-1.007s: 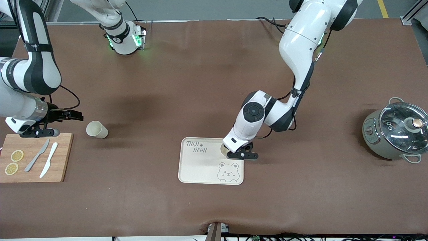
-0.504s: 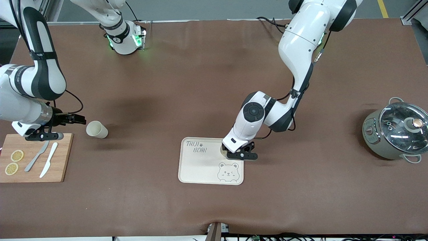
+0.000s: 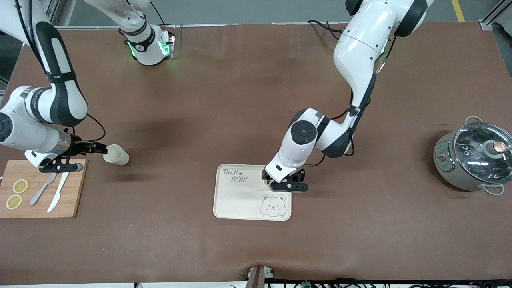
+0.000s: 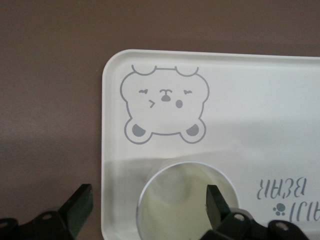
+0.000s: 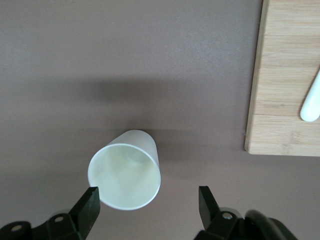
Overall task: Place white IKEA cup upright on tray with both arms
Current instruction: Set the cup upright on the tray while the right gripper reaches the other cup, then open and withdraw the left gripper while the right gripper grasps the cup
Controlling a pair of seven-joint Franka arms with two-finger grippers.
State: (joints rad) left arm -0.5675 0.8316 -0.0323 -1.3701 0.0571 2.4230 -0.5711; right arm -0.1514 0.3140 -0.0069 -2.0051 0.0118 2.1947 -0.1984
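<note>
On your bench there are two white cups. One stands upright on the tray, at the corner nearest the left arm's base; you can see its round rim in the left wrist view, just beside the winking bear drawing and the grey lettering. The left claw sits low over that cup with its fingers spread; one finger is over the cup's mouth, the other is out past the tray's edge, and neither grips anything.

The second cup lies tipped on the brown bench cover, apart from the tray, toward the right arm's end and just beside the wooden cutting board. Your right claw is at that cup's mouth (fingers open, cup near one of them, nothing gripped).

On the board lie two knives and two lemon slices. A lidded pot stands toward the left arm's end.
</note>
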